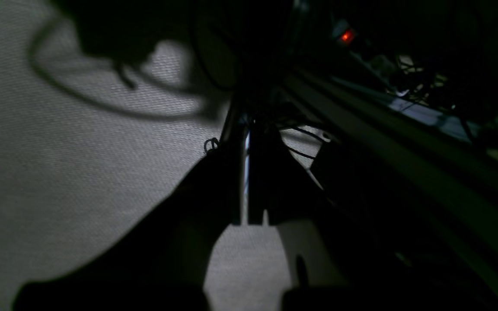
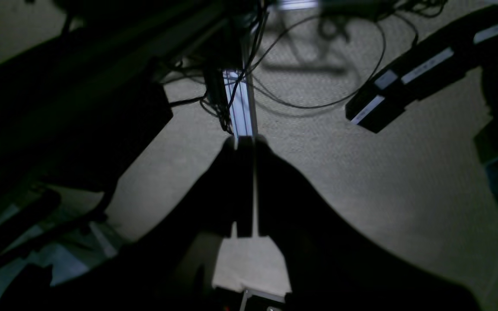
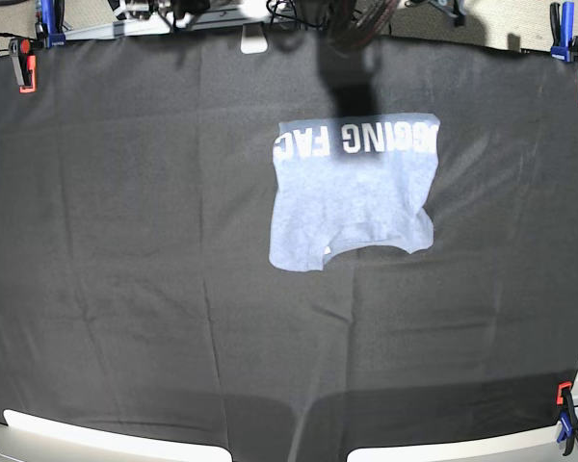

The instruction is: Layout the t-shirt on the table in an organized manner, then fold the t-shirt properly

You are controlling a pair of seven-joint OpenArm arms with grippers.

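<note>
The light blue-grey t-shirt (image 3: 352,207) lies folded in a rough rectangle right of the middle of the black-draped table (image 3: 125,241), white block lettering along its far edge. Neither arm shows in the base view; only a dark shadow crosses the shirt's far edge. In the left wrist view my left gripper (image 1: 244,129) hangs over grey carpet, jaws together and empty. In the right wrist view my right gripper (image 2: 245,140) also hangs over carpet, jaws together and empty. The shirt shows in neither wrist view.
Orange and blue clamps (image 3: 24,63) (image 3: 564,24) (image 3: 564,414) hold the cloth at the table's edges. Cables (image 2: 318,99) and an aluminium post (image 2: 240,103) stand below the right gripper. A red light (image 1: 346,36) glows beside a frame rail.
</note>
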